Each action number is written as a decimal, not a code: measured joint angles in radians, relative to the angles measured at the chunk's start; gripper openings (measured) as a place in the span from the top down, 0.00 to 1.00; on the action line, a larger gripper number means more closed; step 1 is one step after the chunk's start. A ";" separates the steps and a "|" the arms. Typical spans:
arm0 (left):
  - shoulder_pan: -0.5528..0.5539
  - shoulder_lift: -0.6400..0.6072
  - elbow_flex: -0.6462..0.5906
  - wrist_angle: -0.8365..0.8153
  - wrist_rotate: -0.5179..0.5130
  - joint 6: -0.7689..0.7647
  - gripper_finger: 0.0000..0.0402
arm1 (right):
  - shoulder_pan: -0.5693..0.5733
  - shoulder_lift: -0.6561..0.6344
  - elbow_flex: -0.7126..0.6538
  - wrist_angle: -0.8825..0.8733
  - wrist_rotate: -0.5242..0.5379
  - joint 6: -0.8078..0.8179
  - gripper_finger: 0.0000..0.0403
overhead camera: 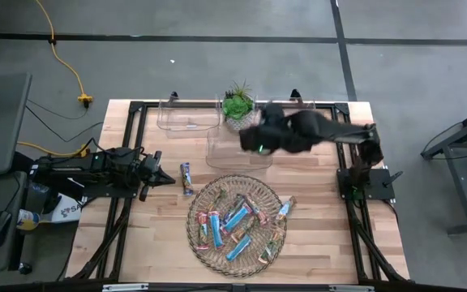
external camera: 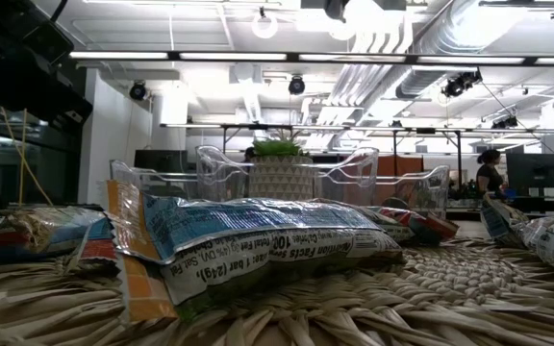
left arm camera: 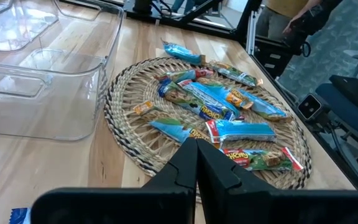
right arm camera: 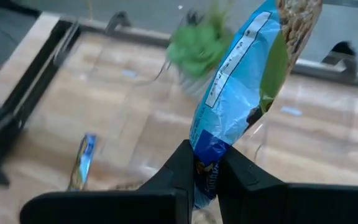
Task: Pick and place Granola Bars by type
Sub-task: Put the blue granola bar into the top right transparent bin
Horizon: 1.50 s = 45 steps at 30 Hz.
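Observation:
Several granola bars (overhead camera: 237, 219) in blue, orange-red and gold wrappers lie flat on the round wicker tray (overhead camera: 205, 255); they also show in the left wrist view (left arm camera: 219, 102) and close up in the low view (external camera: 258, 240). One blue bar (overhead camera: 186, 178) lies alone on the table left of the tray. My right gripper (overhead camera: 256, 144) is raised over a clear bin (overhead camera: 235, 152), shut on a blue bar (right arm camera: 247, 81). My left gripper (overhead camera: 167, 177) is shut and holds nothing, just left of the lone bar; its fingers (left arm camera: 196, 163) point toward the tray. My right gripper pinches the blue bar by one short end (right arm camera: 207, 163) between its two fingers. The bar is lifted clear and sticks out past the fingertips, in line with the fingers, its wrapper crumpled near the hold.
Another clear bin (overhead camera: 189, 115) and a small green plant (overhead camera: 237, 104) stand along the table's far edge. One bar (overhead camera: 286, 208) lies over the tray's right rim. Bare wood shows to the tray's left and right. A person (external camera: 490, 178) stands in the room beyond.

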 joint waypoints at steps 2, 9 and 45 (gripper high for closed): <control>0.000 0.000 0.000 0.000 0.000 0.000 1.00 | -0.048 -0.025 -0.001 0.000 -0.010 -0.038 0.92; 0.000 0.000 0.000 0.001 0.000 0.000 1.00 | -0.230 -0.079 -0.001 0.001 -0.098 -0.391 0.92; 0.000 0.000 0.000 0.000 -0.003 0.000 1.00 | -0.674 -0.077 -0.765 0.331 -0.070 -2.140 0.90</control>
